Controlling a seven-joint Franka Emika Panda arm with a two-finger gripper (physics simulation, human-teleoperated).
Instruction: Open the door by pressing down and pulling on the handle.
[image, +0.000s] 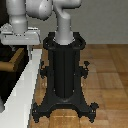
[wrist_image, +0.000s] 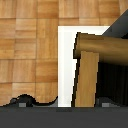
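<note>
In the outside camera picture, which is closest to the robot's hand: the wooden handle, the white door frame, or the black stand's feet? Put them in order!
From the gripper:
1. Handle: just below it, at the exterior view's left.
2. White door frame: sloping down beneath the handle.
3. Black pedestal feet: farthest, low on the wood floor.

Sim room, prob. a test lab: parquet floor (image: 107, 70), robot pedestal (image: 65, 75), blank light grey backdrop.
</note>
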